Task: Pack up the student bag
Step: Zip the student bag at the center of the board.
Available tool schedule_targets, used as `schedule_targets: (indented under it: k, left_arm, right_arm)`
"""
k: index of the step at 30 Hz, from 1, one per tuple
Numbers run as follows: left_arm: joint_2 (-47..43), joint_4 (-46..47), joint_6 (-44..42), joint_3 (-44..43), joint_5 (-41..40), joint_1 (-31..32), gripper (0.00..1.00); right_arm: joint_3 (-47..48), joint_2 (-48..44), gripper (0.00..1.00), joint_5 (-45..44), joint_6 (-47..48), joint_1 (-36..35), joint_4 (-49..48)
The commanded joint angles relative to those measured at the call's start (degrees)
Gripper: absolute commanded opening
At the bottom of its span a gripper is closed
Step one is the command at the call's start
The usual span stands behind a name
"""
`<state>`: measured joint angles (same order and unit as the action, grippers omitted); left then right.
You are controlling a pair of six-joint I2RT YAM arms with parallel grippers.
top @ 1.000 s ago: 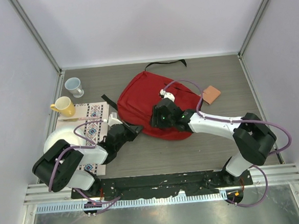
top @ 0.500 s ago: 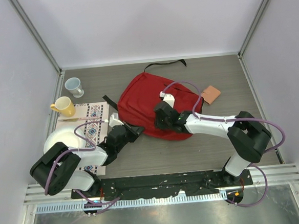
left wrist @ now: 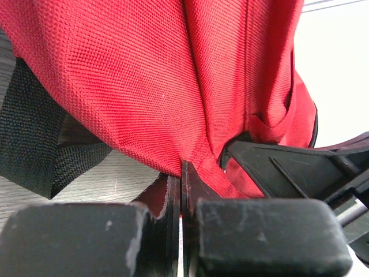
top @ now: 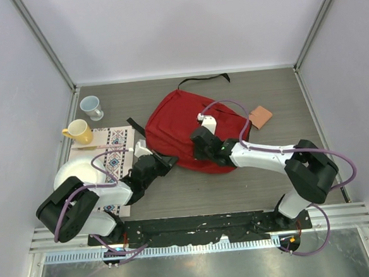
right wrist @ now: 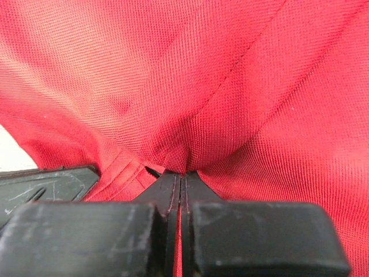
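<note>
Bag lies flat, just right of mat. I have left claw clamped on hem nearest mat, right claw clamped on fold farther from mat. Soft, floppy, likely light; I'd grip seams.

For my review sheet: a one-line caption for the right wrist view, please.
Right gripper shut on a pinched fold of the red student bag, its fabric filling the frame.

- Top view: bright, even overhead light; faint soft shadows on the table; sharp throughout.
- Wrist views: bag weave crisp mid-frame, bottom edge blurred.
- Left wrist view: right side blown out white.
</note>
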<state>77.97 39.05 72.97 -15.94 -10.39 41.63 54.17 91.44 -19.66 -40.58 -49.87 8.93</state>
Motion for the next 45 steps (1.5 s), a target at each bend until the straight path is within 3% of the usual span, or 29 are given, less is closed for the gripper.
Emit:
schedule_targets:
  k: [1, 3, 17, 22, 33, 39, 45]
  left_arm:
    - [-0.5, 2.7, -1.6, -0.1, 1.5, 0.9, 0.0]
    - [0.3, 2.7, -1.5, -0.3, 1.5, 0.8, 0.04]
    - [6.7, 10.1, 1.2, 0.0, 3.2, 0.5, 0.01]
    - [8.9, 13.7, 1.3, -0.2, 5.0, 0.5, 0.0]
    - [6.8, 13.3, 0.2, 0.3, 5.5, 0.6, 0.0]
    - [5.7, 11.8, -0.5, 0.5, 4.4, 0.5, 0.0]
    - [4.7, 11.1, -0.7, 1.0, 4.0, -1.5, 0.0]
  right_arm:
    - [-2.2, -6.5, 0.01, -4.8, 1.3, 0.2, -3.6]
    - [-3.1, -8.8, 0.01, -5.1, 1.4, 0.2, -3.7]
    - [-10.8, -16.9, 0.01, -2.3, 0.1, 0.1, -4.5]
    - [-10.1, -15.6, 0.12, -3.5, -0.6, 0.2, -3.7]
    - [-7.9, -12.2, 0.01, -3.5, -1.5, 0.2, -4.6]
    - [-10.4, -16.4, 0.01, -2.1, 0.3, 0.2, -5.9]
    - [-17.1, -27.0, 0.01, 1.8, 3.0, 0.2, -6.6]
